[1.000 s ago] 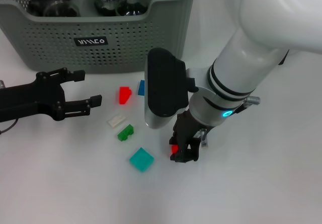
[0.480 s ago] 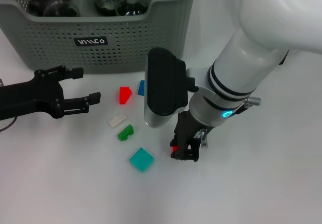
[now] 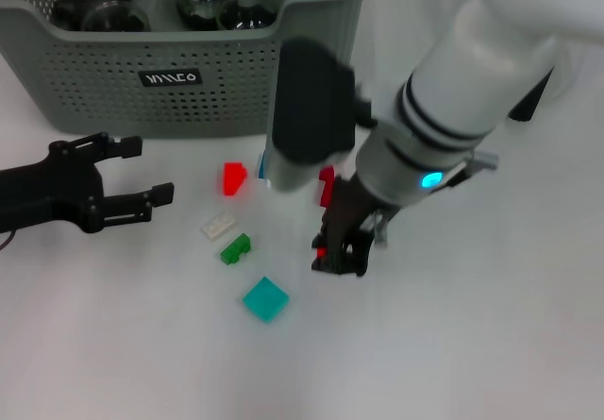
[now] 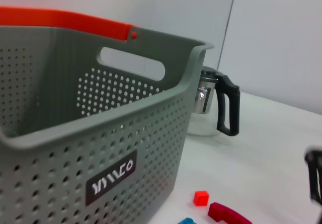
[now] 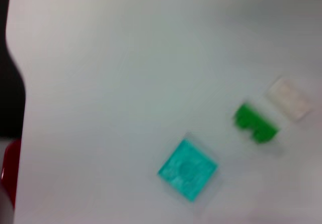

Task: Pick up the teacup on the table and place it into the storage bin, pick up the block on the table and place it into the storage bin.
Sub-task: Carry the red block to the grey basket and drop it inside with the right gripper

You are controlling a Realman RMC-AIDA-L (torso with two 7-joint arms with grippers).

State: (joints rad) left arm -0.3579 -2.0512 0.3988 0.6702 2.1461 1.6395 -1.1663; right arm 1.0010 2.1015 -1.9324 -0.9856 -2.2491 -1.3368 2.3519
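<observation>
Right end effector (image 3: 338,250) clenched on a small red block (image 3: 322,251), raised off the tabletop (image 3: 491,344); left end effector (image 3: 132,170) released, idle.

Head view: the camera looks steeply down from above onto the white table (image 3: 491,344), taking in the front wall of the storage bin (image 3: 113,99) at the far edge and both arms below it. Left wrist view: the camera sits low, near table height, and faces along the surface toward the bin's labelled wall, which fills the near field, with a glass pitcher (image 4: 214,105) beyond its corner. Right wrist view: the camera faces almost straight down, close to the table. It shares with the head view the teal block (image 5: 187,169), the green block (image 5: 255,124) and the white block (image 5: 289,99).
</observation>
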